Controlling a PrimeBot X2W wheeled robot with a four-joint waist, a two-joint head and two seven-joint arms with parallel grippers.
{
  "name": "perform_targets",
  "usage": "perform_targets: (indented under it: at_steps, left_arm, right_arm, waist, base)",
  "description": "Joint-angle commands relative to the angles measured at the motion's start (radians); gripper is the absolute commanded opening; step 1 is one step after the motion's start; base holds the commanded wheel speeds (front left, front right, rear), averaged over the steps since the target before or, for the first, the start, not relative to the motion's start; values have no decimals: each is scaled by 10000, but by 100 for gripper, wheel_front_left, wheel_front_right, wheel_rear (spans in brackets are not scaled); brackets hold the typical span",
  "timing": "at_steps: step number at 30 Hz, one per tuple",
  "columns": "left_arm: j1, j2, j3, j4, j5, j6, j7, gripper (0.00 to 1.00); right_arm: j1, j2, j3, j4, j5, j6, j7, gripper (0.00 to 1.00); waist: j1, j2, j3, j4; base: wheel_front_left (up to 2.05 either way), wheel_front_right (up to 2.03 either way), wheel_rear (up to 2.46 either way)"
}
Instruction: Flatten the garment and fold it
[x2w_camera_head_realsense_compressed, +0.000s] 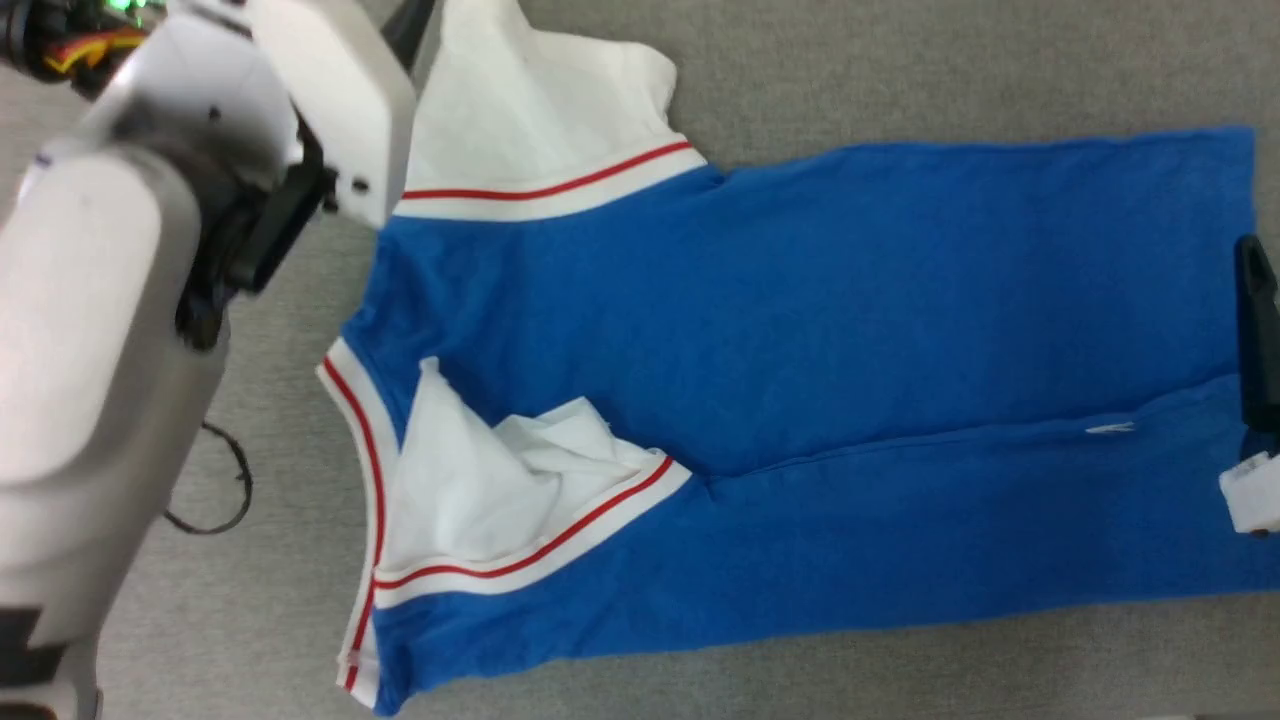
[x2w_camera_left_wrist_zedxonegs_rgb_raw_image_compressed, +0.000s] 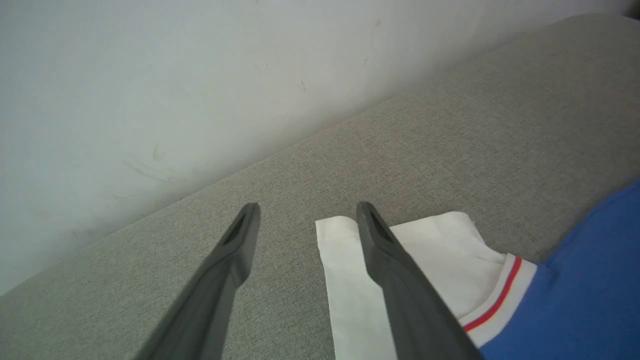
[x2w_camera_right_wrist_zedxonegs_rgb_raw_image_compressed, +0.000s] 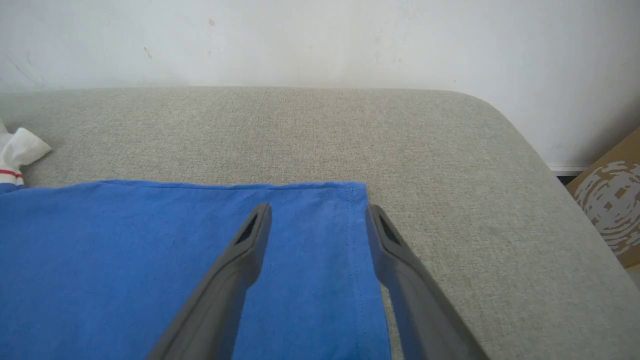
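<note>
The garment (x2w_camera_head_realsense_compressed: 800, 300) lies on the grey padded surface, a blue T-shirt with white sleeves and red-and-white trim. Its near side is folded lengthwise over the body. The near sleeve (x2w_camera_head_realsense_compressed: 480, 490) is tucked in, crumpled, on the blue; the far sleeve (x2w_camera_head_realsense_compressed: 540, 100) is spread out flat. My left gripper (x2w_camera_left_wrist_zedxonegs_rgb_raw_image_compressed: 307, 207) is open just above the far sleeve's corner (x2w_camera_left_wrist_zedxonegs_rgb_raw_image_compressed: 440, 250), holding nothing. My right gripper (x2w_camera_right_wrist_zedxonegs_rgb_raw_image_compressed: 318, 207) is open over the hem corner of the garment (x2w_camera_right_wrist_zedxonegs_rgb_raw_image_compressed: 150, 260), with nothing between its fingers. One of its dark fingers (x2w_camera_head_realsense_compressed: 1258, 330) shows at the right edge of the head view.
My pale left forearm (x2w_camera_head_realsense_compressed: 100, 330) covers the left of the head view. A black cable loop (x2w_camera_head_realsense_compressed: 215, 490) lies on the grey surface (x2w_camera_head_realsense_compressed: 900, 60) beside it. The surface ends at a white wall (x2w_camera_right_wrist_zedxonegs_rgb_raw_image_compressed: 320, 40) and rounds off on the right, where a cardboard box (x2w_camera_right_wrist_zedxonegs_rgb_raw_image_compressed: 610, 210) stands.
</note>
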Motion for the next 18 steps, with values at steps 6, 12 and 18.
perform_targets:
  at_steps: [6,12,18]
  left_arm:
    - [-883,-177,-239,1344,-83,-298,610,100]
    - [-1125,-321,-261,1982,-366,-446,824,100]
    - [-1000,17,-533,2542,-115,-462,1175,0]
  right_arm:
    - [-426,-53,236,148,119,-19,-175,100]
    - [-564,-58,141,350,152,-19,-272,100]
    - [-682,-67,160,446,182,-19,-325,100]
  waist:
    - [-4,0,1210,-702]
    - [-4,0,1499,-898]
    - [-4,0,1597,-1031]
  base:
    - [0,0,0]
    - [0,0,0]
    - [0,0,0]
